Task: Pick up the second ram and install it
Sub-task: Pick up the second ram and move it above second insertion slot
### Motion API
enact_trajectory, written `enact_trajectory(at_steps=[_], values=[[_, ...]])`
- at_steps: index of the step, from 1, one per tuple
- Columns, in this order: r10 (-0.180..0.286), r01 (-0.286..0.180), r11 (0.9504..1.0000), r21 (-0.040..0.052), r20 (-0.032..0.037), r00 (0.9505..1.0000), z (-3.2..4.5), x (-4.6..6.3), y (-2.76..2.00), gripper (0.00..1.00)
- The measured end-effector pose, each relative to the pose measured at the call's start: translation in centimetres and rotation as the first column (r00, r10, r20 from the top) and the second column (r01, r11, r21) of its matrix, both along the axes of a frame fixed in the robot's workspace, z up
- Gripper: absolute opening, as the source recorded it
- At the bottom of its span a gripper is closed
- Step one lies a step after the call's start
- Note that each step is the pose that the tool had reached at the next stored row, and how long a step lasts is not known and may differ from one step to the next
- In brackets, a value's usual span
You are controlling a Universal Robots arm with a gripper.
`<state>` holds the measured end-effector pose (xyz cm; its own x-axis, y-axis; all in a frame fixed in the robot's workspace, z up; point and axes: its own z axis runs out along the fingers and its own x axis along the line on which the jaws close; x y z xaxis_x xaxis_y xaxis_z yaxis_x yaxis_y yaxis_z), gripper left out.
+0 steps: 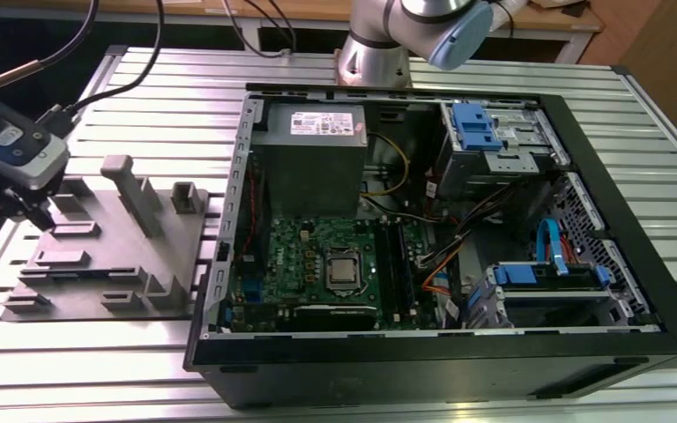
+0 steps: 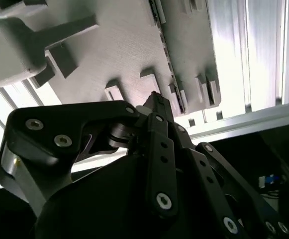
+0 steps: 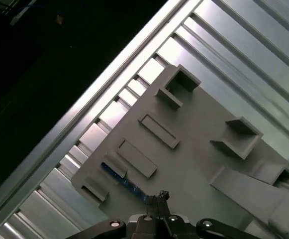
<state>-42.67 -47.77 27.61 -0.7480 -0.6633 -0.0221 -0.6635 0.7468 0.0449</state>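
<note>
the gripper [image 3: 161,197] hangs low over the grey tray [image 3: 199,164]; it is shut and holds nothing. the second ram [image 3: 119,177] stands on edge in a tray slot, its near end just beside the gripper, its long axis running away from it.

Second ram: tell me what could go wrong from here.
1. In the first wrist view the hand is by one end of the second ram, not over its middle; a grip there might tilt the stick.
2. The ram lies among raised blocks on the grey tray; a skewed descent could strike them.
3. Loose cables run beside the motherboard slots; they might snag it.
</note>
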Motion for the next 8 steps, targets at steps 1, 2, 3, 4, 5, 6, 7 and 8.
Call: enact_trajectory(at_steps=[1,2,3,4,5,6,7,8], values=[[0.018,-0.018,0.9998,-0.0001,-0.0001,0.9998,-0.10,0.00,0.00,0.07],[0.036,-0.036,0.9994,0.0000,0.0000,0.9994,-0.21,0.00,0.00,0.07],[0.054,-0.054,0.9985,-0.0001,-0.0001,0.9985,-0.30,0.00,0.00,0.07],[0.073,-0.073,0.9974,0.0000,0.0001,0.9974,-0.41,0.00,0.00,0.07],[0.090,-0.090,0.9959,-0.0001,0.0000,0.9959,-0.49,0.00,0.00,0.07],[0.127,-0.127,0.9919,-0.0001,0.0000,0.9919,-0.65,0.00,0.00,0.07],[0.145,-0.145,0.9894,-0.0001,-0.0001,0.9894,-0.72,0.00,0.00,0.07],[0.163,-0.163,0.9867,0.0000,0.0000,0.9867,-0.80,0.00,0.00,0.07]])
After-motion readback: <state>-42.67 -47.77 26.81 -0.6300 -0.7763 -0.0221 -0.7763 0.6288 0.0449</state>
